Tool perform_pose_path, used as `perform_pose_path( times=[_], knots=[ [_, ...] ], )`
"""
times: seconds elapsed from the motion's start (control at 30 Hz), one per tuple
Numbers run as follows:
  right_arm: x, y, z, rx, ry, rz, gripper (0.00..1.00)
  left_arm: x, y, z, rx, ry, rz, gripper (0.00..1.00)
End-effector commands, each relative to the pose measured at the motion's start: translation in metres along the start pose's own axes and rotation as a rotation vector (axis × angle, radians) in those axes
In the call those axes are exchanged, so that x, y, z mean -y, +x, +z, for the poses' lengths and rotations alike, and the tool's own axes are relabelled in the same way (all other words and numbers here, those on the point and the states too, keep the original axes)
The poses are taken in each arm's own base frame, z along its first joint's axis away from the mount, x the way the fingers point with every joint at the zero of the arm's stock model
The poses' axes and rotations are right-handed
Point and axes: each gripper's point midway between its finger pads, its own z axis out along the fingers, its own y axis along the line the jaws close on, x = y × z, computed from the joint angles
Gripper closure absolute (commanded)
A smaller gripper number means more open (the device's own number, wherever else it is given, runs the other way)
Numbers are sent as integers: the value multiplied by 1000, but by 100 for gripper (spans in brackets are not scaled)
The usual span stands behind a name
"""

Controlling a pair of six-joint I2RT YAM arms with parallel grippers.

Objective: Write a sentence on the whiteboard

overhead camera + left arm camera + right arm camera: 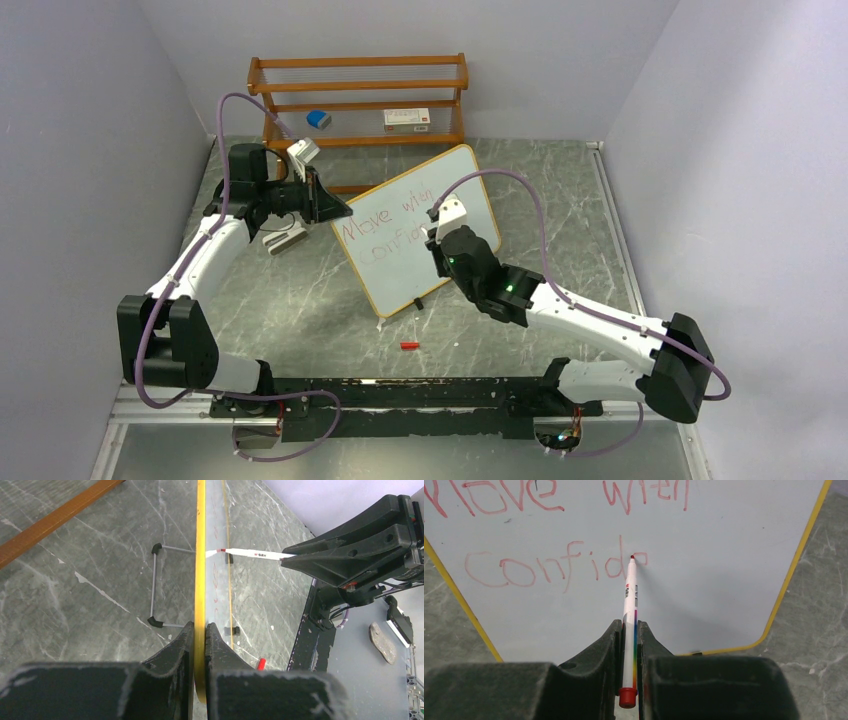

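Observation:
The whiteboard (420,230) stands tilted on the table, with a yellow frame and red writing "Move with" over "Confid" and a started letter. My left gripper (338,208) is shut on its left edge; the left wrist view shows the yellow frame (200,555) edge-on between my jaws (200,630). My right gripper (432,232) is shut on a white marker (629,610) with a rainbow stripe and red end. In the right wrist view the marker's red tip touches the whiteboard (724,555) at the started letter after "Confid". The marker also shows in the left wrist view (250,554).
A brown wooden slatted rack (360,100) stands at the back, holding a blue object (318,119) and a white box (406,119). A red marker cap (408,346) lies on the table in front of the board. A grey metal object (284,240) lies below my left gripper.

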Motion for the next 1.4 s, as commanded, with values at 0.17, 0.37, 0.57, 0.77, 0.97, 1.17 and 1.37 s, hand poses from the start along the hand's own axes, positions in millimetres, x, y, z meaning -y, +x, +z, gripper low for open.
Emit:
perform_pose_path(
  times=[0.17, 0.37, 0.57, 0.77, 0.97, 1.17, 1.37],
  knots=[
    [2, 17, -6, -59, -16, -4, 100, -13, 4, 1, -18, -51, 42, 95],
    [10, 24, -6, -74, 29, -12, 100, -13, 3, 0, -17, -52, 42, 95],
    [20, 24, -6, -54, 81, -17, 100, -13, 3, 0, -17, -51, 43, 95],
    [22, 20, -5, -32, 93, -3, 100, -12, 3, 0, -17, -51, 44, 95],
    [21, -2, -11, 38, 72, 26, 100, -13, 4, 0, -18, -54, 43, 95],
    [23, -14, -10, 70, 79, 30, 100, -13, 3, 0, -17, -53, 44, 95],
    [21, -16, -3, 73, 81, 26, 100, -12, 3, 0, -17, -52, 43, 95]
  ],
)
